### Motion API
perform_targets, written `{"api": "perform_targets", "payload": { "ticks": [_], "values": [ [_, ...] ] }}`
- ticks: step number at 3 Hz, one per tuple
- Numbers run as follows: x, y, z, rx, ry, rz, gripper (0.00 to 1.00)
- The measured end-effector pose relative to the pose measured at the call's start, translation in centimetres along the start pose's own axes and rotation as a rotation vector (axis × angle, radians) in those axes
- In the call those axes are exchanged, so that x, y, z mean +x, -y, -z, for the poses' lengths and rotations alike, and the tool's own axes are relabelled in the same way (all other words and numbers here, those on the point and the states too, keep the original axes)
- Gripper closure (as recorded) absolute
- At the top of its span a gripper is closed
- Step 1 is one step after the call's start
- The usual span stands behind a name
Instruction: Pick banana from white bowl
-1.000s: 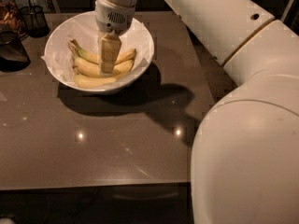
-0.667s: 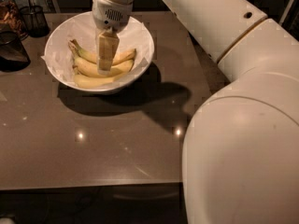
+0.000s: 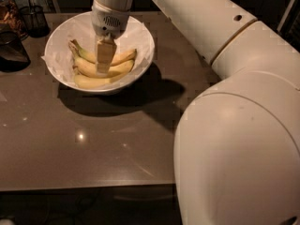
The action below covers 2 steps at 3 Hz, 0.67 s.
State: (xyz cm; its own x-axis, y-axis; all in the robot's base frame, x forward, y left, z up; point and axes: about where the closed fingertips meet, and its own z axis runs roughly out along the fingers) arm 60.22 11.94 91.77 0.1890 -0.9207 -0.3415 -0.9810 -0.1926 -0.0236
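Note:
The white bowl (image 3: 140, 32), lined with crumpled white paper, stands at the back left of the brown table. A small bunch of yellow bananas (image 3: 117, 68) lies in it, stems to the left. My gripper (image 3: 104, 65) points straight down into the bowl from above and rests on or just over the middle of the bananas. It hides part of the bunch. My arm reaches in from the right.
Dark glass containers (image 3: 11, 53) and a dark mesh cup (image 3: 35, 18) stand at the table's far left, beside the bowl. My white arm and body (image 3: 234, 149) fill the right side. The table's front edge (image 3: 84, 185) runs along the bottom.
The gripper has shifted slightly left over the bananas, and the arm has swung left with it. The bananas and bowl have not moved.

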Motion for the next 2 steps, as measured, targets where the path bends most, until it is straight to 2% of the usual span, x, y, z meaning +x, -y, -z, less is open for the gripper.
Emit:
{"api": "perform_targets", "payload": {
  "ticks": [1, 2],
  "values": [
    [0.59, -0.15, -1.18, -0.025, -0.007, -0.016, 0.55],
    [1.24, -0.54, -2.14, -0.045, -0.017, -0.031, 0.49]
  ]
}}
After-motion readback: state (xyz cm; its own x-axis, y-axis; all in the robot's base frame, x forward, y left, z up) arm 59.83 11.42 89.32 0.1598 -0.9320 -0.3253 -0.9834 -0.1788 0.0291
